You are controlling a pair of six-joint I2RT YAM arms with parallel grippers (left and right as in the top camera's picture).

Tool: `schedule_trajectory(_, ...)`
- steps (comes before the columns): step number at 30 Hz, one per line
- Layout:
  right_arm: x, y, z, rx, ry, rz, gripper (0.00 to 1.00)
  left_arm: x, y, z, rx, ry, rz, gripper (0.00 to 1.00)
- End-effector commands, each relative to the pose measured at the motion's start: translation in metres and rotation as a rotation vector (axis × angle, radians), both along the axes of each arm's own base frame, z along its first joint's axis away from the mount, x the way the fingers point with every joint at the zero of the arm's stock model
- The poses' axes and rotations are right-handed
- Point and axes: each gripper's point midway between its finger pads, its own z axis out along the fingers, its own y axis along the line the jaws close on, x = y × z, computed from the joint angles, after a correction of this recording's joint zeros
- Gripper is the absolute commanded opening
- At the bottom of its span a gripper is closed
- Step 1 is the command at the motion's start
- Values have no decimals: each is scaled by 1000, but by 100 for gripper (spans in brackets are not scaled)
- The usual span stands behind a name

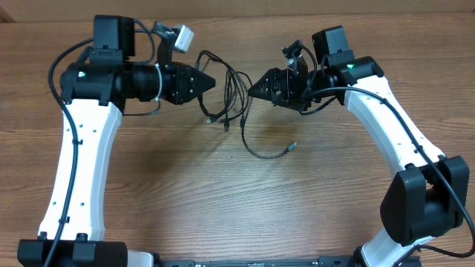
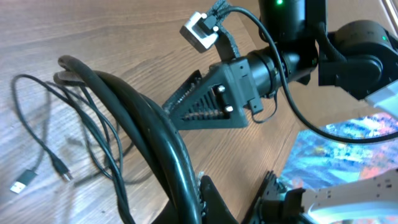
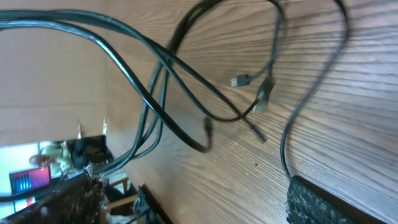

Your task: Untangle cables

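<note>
Cables (image 2: 149,123) bunched between the tips of left gripper (image 1: 213,80) and right gripper (image 1: 250,89), over the far middle of the table (image 1: 148,178) | one plug (image 1: 292,147) trails toward the arm bases | the left gripper is shut and the right gripper is wide open.

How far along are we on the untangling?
Done: nothing clearly; the cables cross in one tangle. In hand: that tangle is lifted in the left gripper, plug ends trailing on the table. Left: separating every cord.
</note>
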Motion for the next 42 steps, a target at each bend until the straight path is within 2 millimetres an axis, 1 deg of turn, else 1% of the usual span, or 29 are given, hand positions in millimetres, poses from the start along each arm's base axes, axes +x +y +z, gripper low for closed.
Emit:
schedule_trajectory(1, -9, 12, 7, 43, -34, 69, 92, -5, -3, 16, -29, -102, -75, 4)
schedule_trajectory(5, -8, 25, 4, 5, -68, 74, 92, -11, -9, 14, -31, -78, -92, 4)
schedule_trajectory(7, -10, 36, 7, 18, -79, 86, 92, -14, -11, 13, -30, -66, -98, 4)
schedule_trajectory(9, -16, 49, 16, 69, -96, 132, 91, -15, -11, 12, -28, -54, -96, 4)
schedule_trajectory(10, -20, 56, 21, 102, -106, 164, 90, -14, -10, 10, -22, -37, -80, 4)
schedule_trajectory(12, -26, 63, 28, 141, -138, 216, 88, -9, -4, 3, 10, 13, -14, 4)
schedule_trajectory(15, -40, 72, 41, 223, -219, 339, 87, 1, 9, -9, 63, 118, 126, 4)
schedule_trajectory(16, -41, 73, 41, 223, -224, 342, 87, 2, 10, -10, 66, 125, 136, 4)
schedule_trajectory(17, -36, 71, 36, 189, -226, 321, 84, 3, 12, -11, 70, 138, 152, 4)
schedule_trajectory(18, -33, 69, 32, 162, -223, 300, 84, 3, 12, -11, 65, 151, 162, 4)
schedule_trajectory(19, -23, 63, 22, 86, -208, 234, 84, 2, 10, -10, 50, 159, 160, 4)
schedule_trajectory(20, -16, 59, 16, 43, -194, 188, 84, 1, 9, -8, 40, 159, 152, 4)
schedule_trajectory(21, -6, 52, 8, -18, -181, 115, 85, -1, 6, -5, 23, 149, 125, 4)
schedule_trajectory(22, -1, 49, 5, -44, -179, 82, 85, -2, 4, -3, 14, 136, 105, 4)
schedule_trajectory(23, 10, 42, 0, -93, -182, 18, 85, -7, -1, 2, -13, 108, 53, 4)
schedule_trajectory(25, 26, 36, -2, -142, -228, -44, 85, -15, -9, 12, -67, 78, -18, 4)
schedule_trajectory(28, 37, 43, -1, -155, -290, -60, 85, -19, -12, 15, -95, 86, -41, 4)
schedule_trajectory(31, 47, 51, -8, -171, -335, -71, 86, -24, -14, 17, -116, 105, -55, 4)
schedule_trajectory(32, 50, 58, -12, -157, -346, -57, 86, -26, -15, 19, -129, 112, -63, 4)
schedule_trajectory(37, 41, 84, -12, -54, -400, 87, 85, -29, -16, 20, -144, 125, -72, 4)
schedule_trajectory(40, 44, 94, -9, -29, -448, 109, 86, -32, -19, 27, -183, 128, -97, 4)
schedule_trajectory(41, 47, 96, -7, -20, -471, 109, 84, -34, -21, 30, -201, 130, -109, 4)
schedule_trajectory(42, 52, 98, -2, -11, -505, 106, 79, -37, -22, 33, -225, 136, -125, 4)
